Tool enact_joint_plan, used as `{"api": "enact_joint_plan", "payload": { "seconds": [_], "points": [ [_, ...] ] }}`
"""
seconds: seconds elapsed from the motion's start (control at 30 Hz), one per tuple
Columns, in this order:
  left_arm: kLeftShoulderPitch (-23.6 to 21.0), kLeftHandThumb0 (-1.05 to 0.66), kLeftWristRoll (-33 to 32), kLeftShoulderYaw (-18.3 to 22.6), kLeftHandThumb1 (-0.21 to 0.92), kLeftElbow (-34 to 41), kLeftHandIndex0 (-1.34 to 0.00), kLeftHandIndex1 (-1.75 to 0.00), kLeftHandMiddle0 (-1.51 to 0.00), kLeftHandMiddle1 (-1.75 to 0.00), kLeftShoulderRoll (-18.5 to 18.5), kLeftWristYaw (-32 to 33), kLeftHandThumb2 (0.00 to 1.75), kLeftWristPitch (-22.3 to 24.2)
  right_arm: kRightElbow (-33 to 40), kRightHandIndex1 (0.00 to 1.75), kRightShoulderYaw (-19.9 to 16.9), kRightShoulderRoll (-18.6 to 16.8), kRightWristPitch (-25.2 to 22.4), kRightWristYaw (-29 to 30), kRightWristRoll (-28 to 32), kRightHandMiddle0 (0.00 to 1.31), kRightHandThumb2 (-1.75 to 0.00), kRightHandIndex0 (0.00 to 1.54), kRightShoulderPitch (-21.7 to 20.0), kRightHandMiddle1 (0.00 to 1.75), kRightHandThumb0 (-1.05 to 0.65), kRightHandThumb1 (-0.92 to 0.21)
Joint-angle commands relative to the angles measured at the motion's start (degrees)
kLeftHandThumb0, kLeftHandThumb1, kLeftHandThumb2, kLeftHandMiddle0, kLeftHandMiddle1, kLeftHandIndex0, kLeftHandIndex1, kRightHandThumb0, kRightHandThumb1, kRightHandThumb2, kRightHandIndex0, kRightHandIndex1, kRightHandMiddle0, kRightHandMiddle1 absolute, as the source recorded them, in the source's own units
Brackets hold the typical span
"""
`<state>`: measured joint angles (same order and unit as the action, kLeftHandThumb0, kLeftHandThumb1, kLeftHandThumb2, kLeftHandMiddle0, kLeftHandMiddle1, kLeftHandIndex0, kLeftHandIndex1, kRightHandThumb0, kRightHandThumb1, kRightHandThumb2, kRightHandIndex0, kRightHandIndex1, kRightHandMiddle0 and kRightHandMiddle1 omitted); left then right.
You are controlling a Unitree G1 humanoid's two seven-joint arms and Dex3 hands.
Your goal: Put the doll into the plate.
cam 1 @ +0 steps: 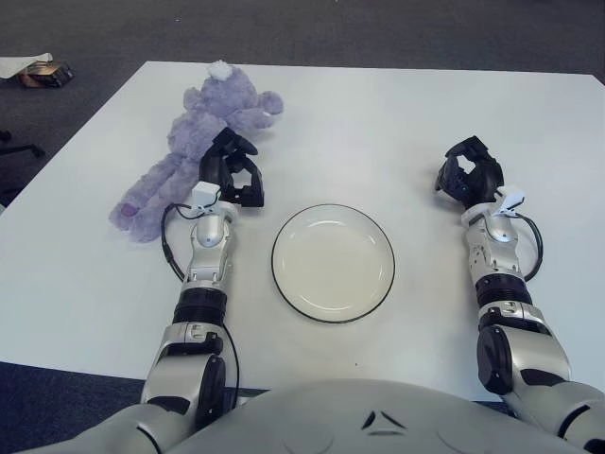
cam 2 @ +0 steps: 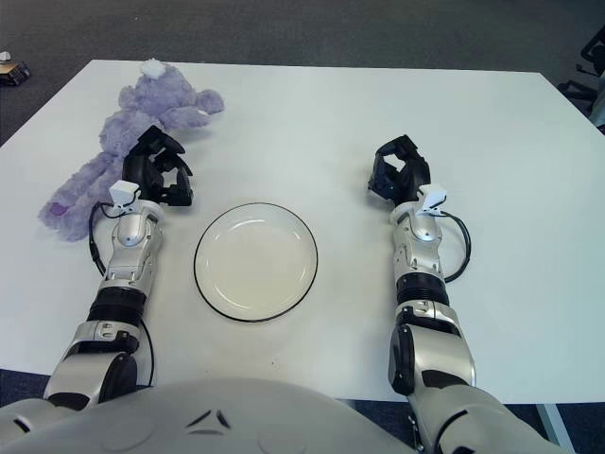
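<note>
Left hand, fingers nearly closed and empty, beside the purple plush doll lying left of the white dark-rimmed plate; grasp the torso, not a limb

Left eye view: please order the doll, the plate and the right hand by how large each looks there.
1. Doll and plate: they look about alike, and the left hand partly covers the doll, so I do not rank them.
2. Right hand, clearly smallest.
</note>
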<state>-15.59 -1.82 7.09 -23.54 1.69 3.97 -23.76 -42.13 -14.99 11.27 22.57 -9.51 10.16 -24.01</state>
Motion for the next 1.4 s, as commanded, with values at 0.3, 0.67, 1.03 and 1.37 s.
{"api": "enact_joint_plan", "payload": {
  "seconds": [0.3, 0.67, 1.03, 1.37],
  "points": [
    [6.07, -0.01, -2.43, 0.31, -0.09, -2.08, -0.73, -1.63, -0.93, -1.75, -0.48, -3.23, 1.75, 3.57, -3.13, 1.75, 0.60, -1.70, -2.79, 0.37, -0.09, 0.46, -1.07, 1.01, 3.49, 1.75, -0.42, -0.51],
    [6.34, -0.01, -2.93, 0.36, -0.08, -1.08, -0.71, -1.66, -0.92, -1.75, -0.52, -4.23, 1.75, 5.54, -1.94, 1.75, 1.07, -1.80, -3.41, 1.35, -0.50, 0.44, -1.04, 1.00, 4.19, 1.75, -0.42, -0.54],
    [6.48, -0.01, -3.08, 0.41, -0.06, -1.18, -0.68, -1.72, -0.90, -1.75, -0.14, -5.61, 1.75, 6.06, -0.81, 1.75, 1.48, -1.86, -4.12, 1.99, -0.59, 0.44, -1.04, 1.00, 4.79, 1.75, -0.41, -0.54],
    [6.35, -0.01, -4.07, 0.86, -0.06, -1.48, -0.68, -1.72, -0.90, -1.75, -0.13, -7.20, 1.75, 6.36, 0.15, 1.75, 1.70, -1.99, -4.50, 2.26, -0.47, 0.44, -1.03, 1.01, 5.41, 1.75, -0.41, -0.54]
  ]
}}
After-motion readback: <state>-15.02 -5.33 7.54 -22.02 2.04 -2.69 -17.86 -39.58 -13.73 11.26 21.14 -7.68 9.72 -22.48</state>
